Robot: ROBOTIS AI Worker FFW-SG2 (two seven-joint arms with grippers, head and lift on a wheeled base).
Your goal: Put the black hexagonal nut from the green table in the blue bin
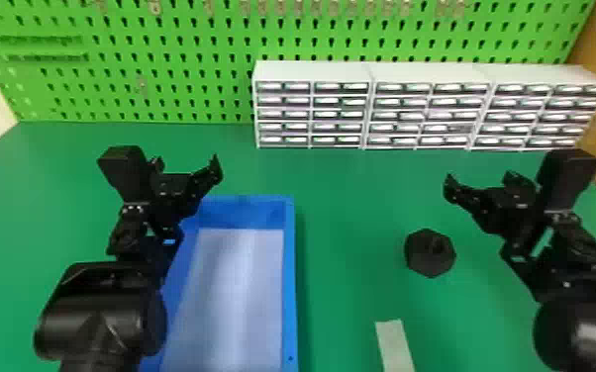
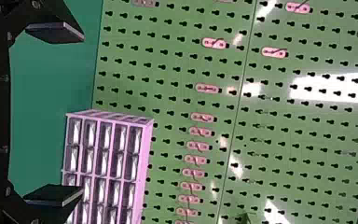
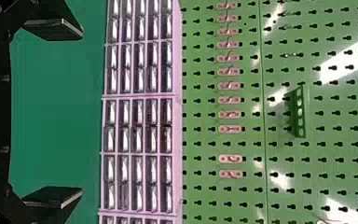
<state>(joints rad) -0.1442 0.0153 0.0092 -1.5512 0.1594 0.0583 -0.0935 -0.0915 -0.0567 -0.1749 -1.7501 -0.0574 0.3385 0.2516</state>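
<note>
Black hexagonal nut [image 1: 429,253], one: lying on the green desk [image 1: 346,217], right of the blue bin [image 1: 289,287], between bin and right arm. Broad face up, one corner toward the pegboard [image 1: 188,94], the opposite one toward the robot; about as wide as long, so no long axis can be told. Dark central detail, hard to make out.

Blue bin: near end cut off by the head view's bottom edge, left side partly hidden behind the left arm; pale floor showing inside. Long axis runs away from the robot.

Drawer cabinets [image 1: 430,74], white: small drawers, contents illegible.

Pale strip [image 1: 394,341]: near end cut off.

Left end effector [image 1: 185,168]: released, fingers spread. Right end effector [image 1: 482,182]: likewise released, fingers wide apart.
</note>
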